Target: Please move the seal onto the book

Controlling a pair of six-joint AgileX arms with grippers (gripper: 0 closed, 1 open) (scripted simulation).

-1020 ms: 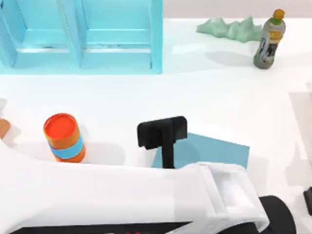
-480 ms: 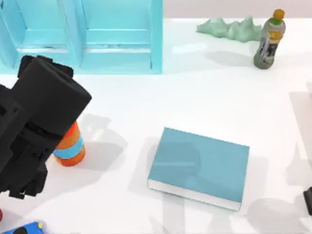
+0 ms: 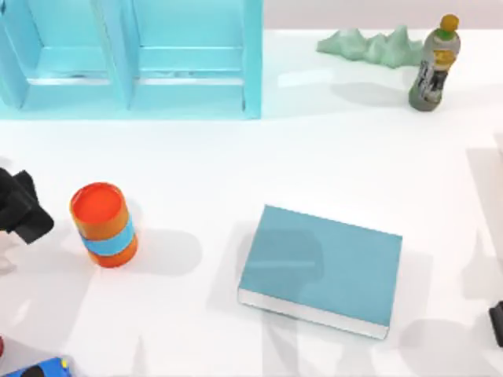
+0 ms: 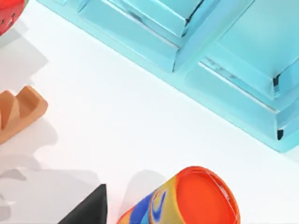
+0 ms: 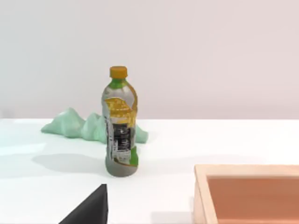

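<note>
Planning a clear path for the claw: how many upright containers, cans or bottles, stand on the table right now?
2. The orange can stands at the table's left, left of the book. The bottle stands at the far right, beside the green lump. Others may sit beyond the frame.

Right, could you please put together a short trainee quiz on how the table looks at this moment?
1. True or false: something is lying on the cover of the book.
2. In the top view, which thing stands nearest the left gripper? A) the bottle B) the orange can C) the book
3. Fill in: the light-blue shelf unit stands toward the top view's ____ side.

Key: 1 false, the cover is bare; 2 B; 3 left.
</note>
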